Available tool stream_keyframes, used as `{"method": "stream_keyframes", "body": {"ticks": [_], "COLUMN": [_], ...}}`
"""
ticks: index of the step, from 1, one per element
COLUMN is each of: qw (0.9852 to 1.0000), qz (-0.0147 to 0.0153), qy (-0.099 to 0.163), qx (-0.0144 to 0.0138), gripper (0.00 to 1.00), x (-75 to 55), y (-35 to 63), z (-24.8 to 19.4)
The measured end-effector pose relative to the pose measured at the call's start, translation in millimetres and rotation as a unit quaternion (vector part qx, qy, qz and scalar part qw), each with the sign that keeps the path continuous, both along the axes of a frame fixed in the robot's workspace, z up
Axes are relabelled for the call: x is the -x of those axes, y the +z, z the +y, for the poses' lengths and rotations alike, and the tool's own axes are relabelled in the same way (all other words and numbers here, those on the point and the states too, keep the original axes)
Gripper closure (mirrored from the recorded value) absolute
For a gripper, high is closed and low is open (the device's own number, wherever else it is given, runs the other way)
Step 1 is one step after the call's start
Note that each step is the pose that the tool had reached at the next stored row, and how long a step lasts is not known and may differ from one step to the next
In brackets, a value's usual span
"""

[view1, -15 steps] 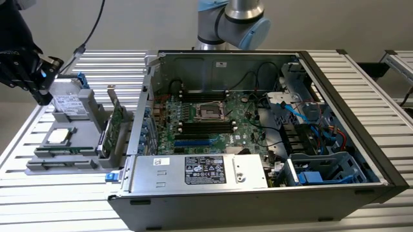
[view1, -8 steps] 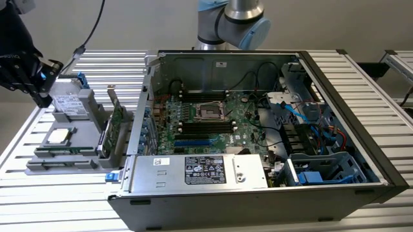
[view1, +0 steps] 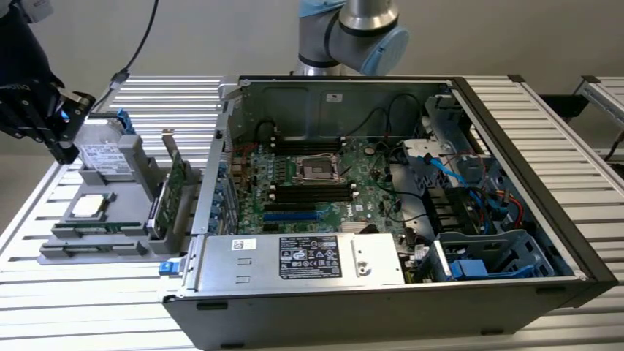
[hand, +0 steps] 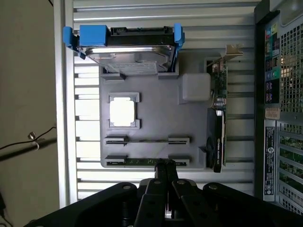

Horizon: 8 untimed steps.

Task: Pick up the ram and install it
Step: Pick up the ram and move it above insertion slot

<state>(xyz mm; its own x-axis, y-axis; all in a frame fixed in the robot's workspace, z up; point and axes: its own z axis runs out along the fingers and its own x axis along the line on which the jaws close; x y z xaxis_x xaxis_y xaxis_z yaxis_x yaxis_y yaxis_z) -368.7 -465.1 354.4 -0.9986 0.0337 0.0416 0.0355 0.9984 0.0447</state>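
Slatted metal table [view1: 88, 292], apparently against a plain grey wall [view1: 224, 36].

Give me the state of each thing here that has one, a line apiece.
end effector, shut, holding nothing.
ram, lying in its slot of the holder, not picked up.
hard drive, standing on edge in the holder.
CPU, seated in the holder's recess.
expansion card, standing on edge in the holder.
computer case, side open, motherboard exposed.

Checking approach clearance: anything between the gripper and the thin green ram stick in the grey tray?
Nothing visible. The black gripper hangs shut over the thin green ram stick, uncovered in the grey plastic tray.
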Motion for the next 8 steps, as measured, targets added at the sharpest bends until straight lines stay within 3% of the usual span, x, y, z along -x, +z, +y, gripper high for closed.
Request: {"method": "stream_keyframes", "body": {"ticks": [8], "qw": [1.0], "qz": [0.0], "qy": [0.001], "qx": [0.0], "gripper": [0.9], "x": [0.1], "y": [0.0], "z": [0.0]}}
